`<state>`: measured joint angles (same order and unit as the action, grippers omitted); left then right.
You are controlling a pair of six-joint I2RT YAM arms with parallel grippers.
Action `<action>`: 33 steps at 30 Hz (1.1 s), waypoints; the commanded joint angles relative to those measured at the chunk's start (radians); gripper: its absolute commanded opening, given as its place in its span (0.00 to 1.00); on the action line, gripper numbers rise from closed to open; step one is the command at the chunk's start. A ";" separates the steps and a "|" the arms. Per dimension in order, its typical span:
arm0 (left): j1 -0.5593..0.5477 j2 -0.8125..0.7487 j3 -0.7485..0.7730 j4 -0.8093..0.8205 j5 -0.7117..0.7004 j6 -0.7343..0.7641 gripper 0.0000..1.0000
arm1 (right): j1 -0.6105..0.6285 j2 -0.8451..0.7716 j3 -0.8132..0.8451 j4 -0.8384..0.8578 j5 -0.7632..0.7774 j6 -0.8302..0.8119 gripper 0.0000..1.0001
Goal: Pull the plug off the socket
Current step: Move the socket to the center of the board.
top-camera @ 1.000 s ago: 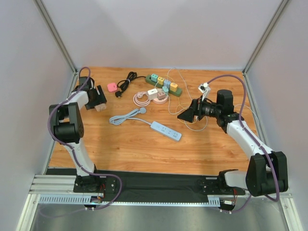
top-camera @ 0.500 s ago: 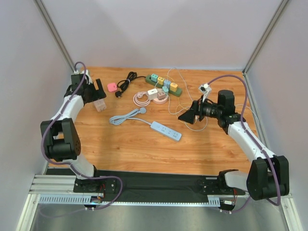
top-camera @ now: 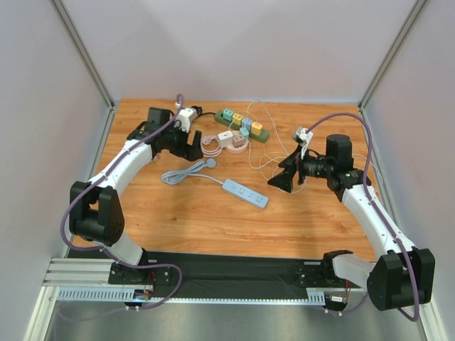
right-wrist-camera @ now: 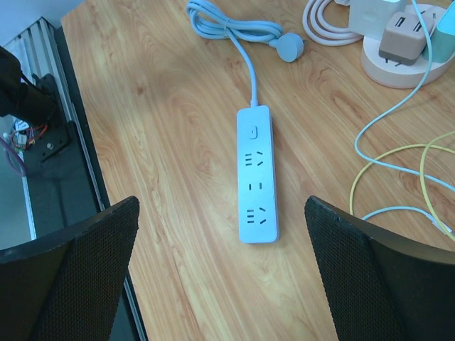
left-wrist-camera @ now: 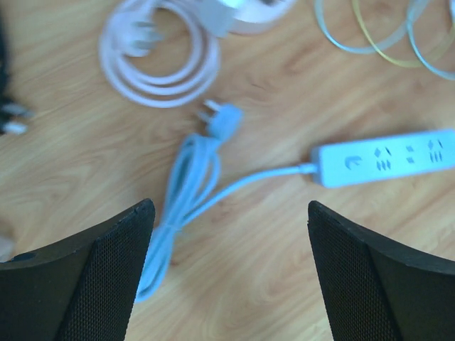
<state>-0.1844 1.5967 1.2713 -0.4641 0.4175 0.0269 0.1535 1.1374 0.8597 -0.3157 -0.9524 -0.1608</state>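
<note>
Counting across the table (top-camera: 213,227) gives three socket units: one white power strip (right-wrist-camera: 257,174), one green power strip (top-camera: 263,135) and one round socket base (right-wrist-camera: 387,71). Four coloured plugs (top-camera: 247,122) sit in a row in the green power strip, as far as the overhead view shows. The round socket base, at the far middle of the table, holds three plugs: a white cube (top-camera: 225,137), a tan adapter (right-wrist-camera: 397,33) and a teal one. One pale blue cord (left-wrist-camera: 186,192) runs bundled from the white power strip, and its loose plug (left-wrist-camera: 223,121) lies flat on the wood. One pink coil (left-wrist-camera: 153,60) lies just beside the round socket base, and thin yellow and blue wires (right-wrist-camera: 398,163) loop to the right of it.

Compared with half a second ago, the left arm has swung from the table's left edge toward the middle. The right arm has drifted slightly toward the near right.

The left end effector (left-wrist-camera: 227,284) hangs over the pale blue cord, fingers spread apart and holding nothing. The right end effector (right-wrist-camera: 220,277) hovers just to the right of the white power strip, its fingers also wide apart and holding nothing.
</note>
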 commanded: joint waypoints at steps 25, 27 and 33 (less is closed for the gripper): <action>-0.317 0.126 0.033 -0.088 -0.158 -0.336 0.87 | -0.006 -0.071 0.050 -0.091 0.049 -0.177 1.00; -0.317 0.126 -0.013 -0.035 -0.163 -0.514 0.88 | -0.006 -0.070 0.048 -0.089 0.050 -0.177 1.00; -0.319 0.095 -0.084 0.030 -0.300 -0.850 0.88 | -0.006 -0.070 0.048 -0.086 0.050 -0.171 1.00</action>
<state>-0.4973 1.7370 1.1934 -0.4808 0.2222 -0.5655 0.1524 1.0901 0.8711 -0.4145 -0.9073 -0.3130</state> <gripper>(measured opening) 0.879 0.998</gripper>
